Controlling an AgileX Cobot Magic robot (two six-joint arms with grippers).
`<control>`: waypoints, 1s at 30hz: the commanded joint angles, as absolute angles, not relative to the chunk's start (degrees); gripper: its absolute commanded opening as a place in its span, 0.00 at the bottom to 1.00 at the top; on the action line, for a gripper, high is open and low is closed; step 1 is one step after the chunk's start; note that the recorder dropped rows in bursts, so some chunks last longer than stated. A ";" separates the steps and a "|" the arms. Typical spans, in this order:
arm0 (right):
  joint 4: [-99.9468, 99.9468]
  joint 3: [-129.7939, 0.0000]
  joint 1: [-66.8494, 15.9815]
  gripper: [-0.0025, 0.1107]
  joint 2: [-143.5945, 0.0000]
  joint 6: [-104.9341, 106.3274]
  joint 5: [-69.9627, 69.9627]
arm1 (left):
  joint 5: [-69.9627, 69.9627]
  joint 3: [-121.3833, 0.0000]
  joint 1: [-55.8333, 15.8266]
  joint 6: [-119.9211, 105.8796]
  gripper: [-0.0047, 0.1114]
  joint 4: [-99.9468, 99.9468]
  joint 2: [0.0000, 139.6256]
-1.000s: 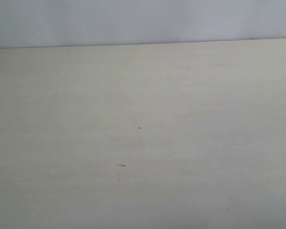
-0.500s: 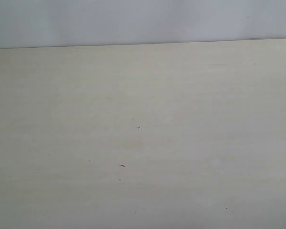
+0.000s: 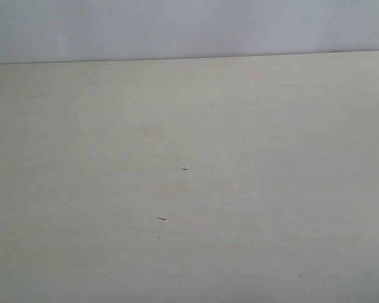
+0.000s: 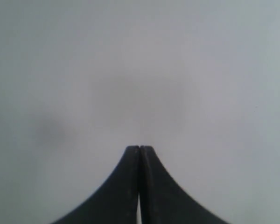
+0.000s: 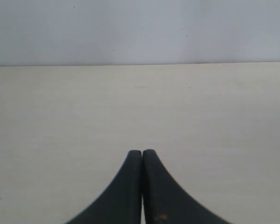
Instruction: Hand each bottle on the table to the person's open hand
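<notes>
The pale beige table (image 3: 189, 126) fills the exterior view, bare apart from a few tiny dark specks. No bottle and no hand shows in any view. Neither gripper appears in the exterior view. My left gripper (image 4: 140, 147) is shut, its two black fingers pressed together with nothing between them, in front of a plain grey surface. My right gripper (image 5: 142, 151) is also shut and empty, pointing over the table (image 5: 140, 107) towards its far edge.
A plain grey-white wall (image 3: 189, 28) rises behind the table's far edge. A small dark sliver (image 3: 161, 219) and a tiny cross-shaped speck (image 3: 184, 169) lie on the tabletop.
</notes>
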State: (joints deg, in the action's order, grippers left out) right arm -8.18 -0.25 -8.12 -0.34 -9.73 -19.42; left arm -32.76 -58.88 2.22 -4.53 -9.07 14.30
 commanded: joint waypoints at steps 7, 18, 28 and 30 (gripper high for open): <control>-7.91 0.00 -8.33 0.02 0.00 -9.65 -19.09 | -20.94 -33.68 2.37 -4.08 0.04 -10.50 13.39; -7.91 0.00 -8.33 0.02 0.00 -9.65 -19.09 | -5.30 -9.24 2.37 -4.00 0.04 -15.42 5.82; -7.91 0.00 -8.33 0.02 0.00 -9.65 -19.09 | -9.39 -0.85 2.37 -4.23 0.04 -14.96 4.45; -7.91 0.00 -8.33 0.02 0.00 -9.65 -19.09 | -11.30 -0.31 2.37 -4.23 0.04 -14.96 4.45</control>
State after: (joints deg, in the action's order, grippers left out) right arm -8.18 -0.25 -8.12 -0.34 -9.73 -19.42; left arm -9.58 -0.77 2.22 -4.29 -14.78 4.88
